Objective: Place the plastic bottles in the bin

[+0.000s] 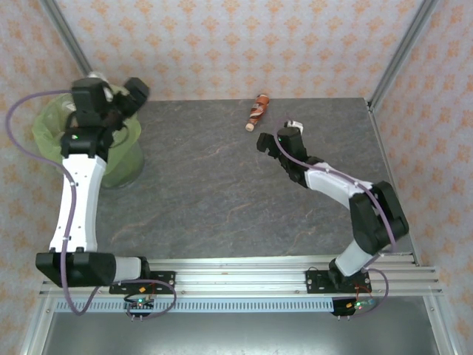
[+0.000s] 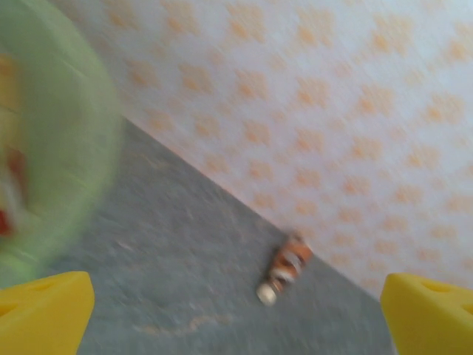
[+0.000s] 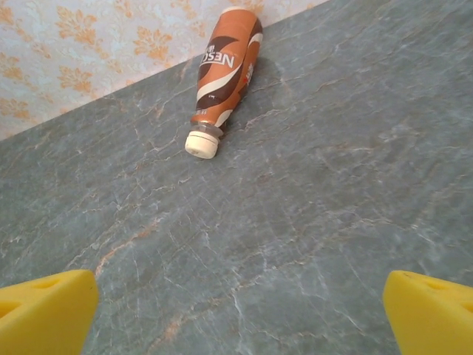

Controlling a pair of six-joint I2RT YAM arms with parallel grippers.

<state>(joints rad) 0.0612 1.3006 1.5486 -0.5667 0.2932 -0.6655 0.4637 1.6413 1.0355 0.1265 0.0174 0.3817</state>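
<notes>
Bottle point(image 3: 224, 74), glossy brown, on veined grey table point(image 3: 310, 222), green-lined bin point(image 1: 46, 124), left claw point(image 2: 236, 314), right claw point(image 3: 236, 314) gaping empty.

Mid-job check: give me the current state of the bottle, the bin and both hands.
Brown bottle: lying on its side on the table, capped, not held.
Bin: upright, green-lined.
Left hand: open, empty.
Right hand: open, empty, short of the bottle.
</notes>
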